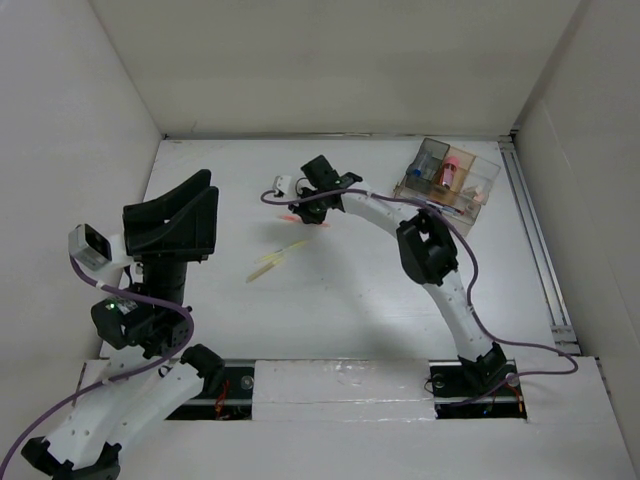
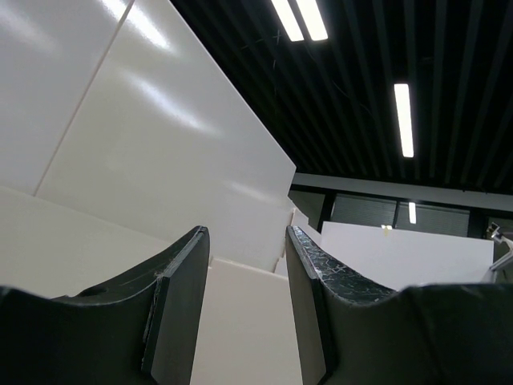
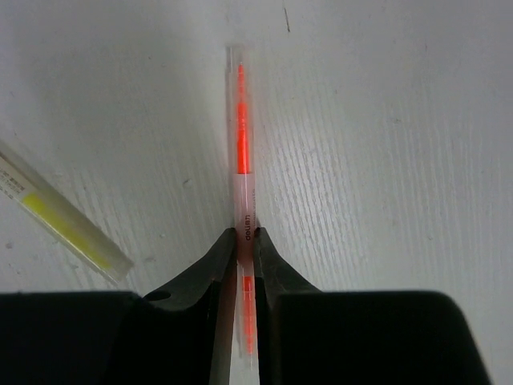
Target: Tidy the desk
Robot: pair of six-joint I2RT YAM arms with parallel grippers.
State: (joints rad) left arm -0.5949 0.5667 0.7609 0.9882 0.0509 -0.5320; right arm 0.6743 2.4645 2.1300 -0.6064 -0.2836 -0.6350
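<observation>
The white desk (image 1: 340, 300) fills the top view. My right gripper (image 3: 245, 234) is shut on an orange highlighter pen (image 3: 241, 144), gripping its clear middle; the pen lies along the desk surface. In the top view this gripper (image 1: 310, 205) is at the far centre, with the orange pen (image 1: 305, 218) under it. A yellow highlighter pen (image 1: 270, 263) lies a little nearer and to the left; it also shows in the right wrist view (image 3: 60, 215). My left gripper (image 2: 245, 241) is open and empty, raised and pointing up at the left (image 1: 175, 215).
A clear compartmented organizer box (image 1: 447, 177) with small pink and other items stands at the far right. A small white camera is mounted beside the right gripper. A metal rail (image 1: 535, 240) runs along the desk's right side. White walls enclose the desk.
</observation>
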